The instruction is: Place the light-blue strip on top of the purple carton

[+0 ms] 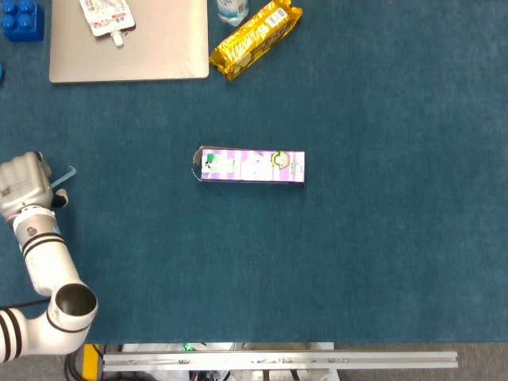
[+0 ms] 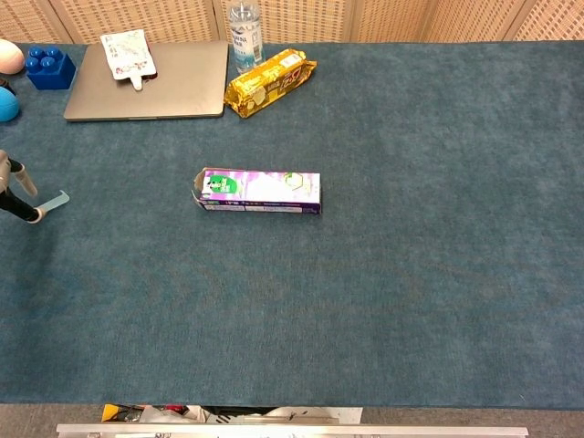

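A dark teal, felt-like cloth covers the desk (image 2: 411,274). Near its middle lies the purple carton (image 1: 252,167) — a long rectangular box on its side, printed with green and white, its left end flap open. At the far left edge the left hand (image 1: 24,184) sits pale and boxy at the end of a white, ringed arm. The light-blue strip (image 2: 57,201), a thin, flat, translucent sliver, pokes out past the fingers (image 2: 23,179) and lies tilted; the fingertips are still apart, one of them at its near end, though most of the hand is cut off in the chest view, so I cannot tell for certain that it is gripped. The strip lies well apart from the carton.

Along the back edge: a matte silver laptop (image 2: 151,82) with a white pouch (image 2: 126,50) on its lid, a crinkly yellow snack pack (image 2: 269,82), a clear bottle (image 2: 245,41) and a blue toy brick (image 2: 50,66).
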